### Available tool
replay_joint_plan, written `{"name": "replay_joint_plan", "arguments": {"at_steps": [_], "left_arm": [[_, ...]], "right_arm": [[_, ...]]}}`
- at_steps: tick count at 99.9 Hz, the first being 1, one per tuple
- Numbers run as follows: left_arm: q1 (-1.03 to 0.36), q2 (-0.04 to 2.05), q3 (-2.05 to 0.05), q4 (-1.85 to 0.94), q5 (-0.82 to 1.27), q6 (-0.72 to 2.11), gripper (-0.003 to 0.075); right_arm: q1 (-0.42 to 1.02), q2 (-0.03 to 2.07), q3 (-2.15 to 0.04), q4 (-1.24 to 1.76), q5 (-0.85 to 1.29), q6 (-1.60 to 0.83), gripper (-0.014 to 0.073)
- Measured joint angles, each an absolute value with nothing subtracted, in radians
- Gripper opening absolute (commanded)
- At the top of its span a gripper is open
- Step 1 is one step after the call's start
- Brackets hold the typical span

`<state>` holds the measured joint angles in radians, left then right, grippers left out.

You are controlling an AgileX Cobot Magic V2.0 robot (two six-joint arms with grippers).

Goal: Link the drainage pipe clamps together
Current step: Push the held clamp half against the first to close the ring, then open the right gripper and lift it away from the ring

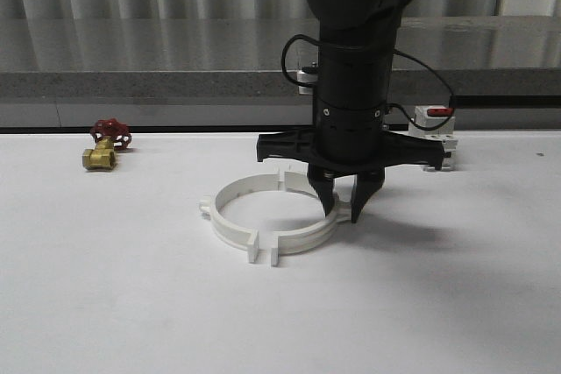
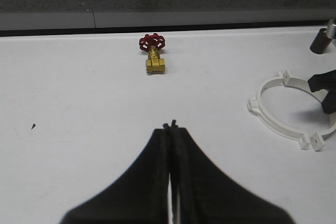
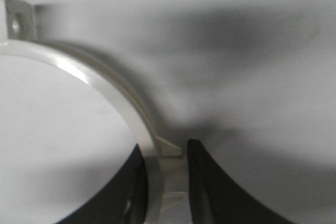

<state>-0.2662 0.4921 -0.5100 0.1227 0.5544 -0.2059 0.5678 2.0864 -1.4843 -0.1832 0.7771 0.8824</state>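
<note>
Two white half-ring drainage pipe clamps lie on the white table as one ring, the left half [image 1: 226,216] and the right half [image 1: 308,236]. Their front end tabs [image 1: 263,253] stand a small gap apart. The back tabs [image 1: 283,178] sit close together. My right gripper [image 1: 344,209] points straight down over the right half, one finger inside the ring and one outside. In the right wrist view the gripper [image 3: 165,149] pinches the band [image 3: 105,85] at its small outer ear. My left gripper [image 2: 170,126] is shut and empty over bare table, with the ring [image 2: 278,125] off to one side.
A brass valve with a red handwheel [image 1: 105,148] [image 2: 153,56] lies at the far left. A white breaker with a red switch [image 1: 436,124] stands behind my right arm. A grey ledge [image 1: 131,85] runs along the back of the table.
</note>
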Motion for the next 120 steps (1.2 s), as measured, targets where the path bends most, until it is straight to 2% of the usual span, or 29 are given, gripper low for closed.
{"name": "replay_joint_plan", "arguments": {"at_steps": [120], "left_arm": [[-0.266,0.492,-0.51,0.123,0.554,-0.206,-0.002]], "right_arm": [[0.584,2.099,-1.489,-0.149,0.741,0.914,0.0007]]}}
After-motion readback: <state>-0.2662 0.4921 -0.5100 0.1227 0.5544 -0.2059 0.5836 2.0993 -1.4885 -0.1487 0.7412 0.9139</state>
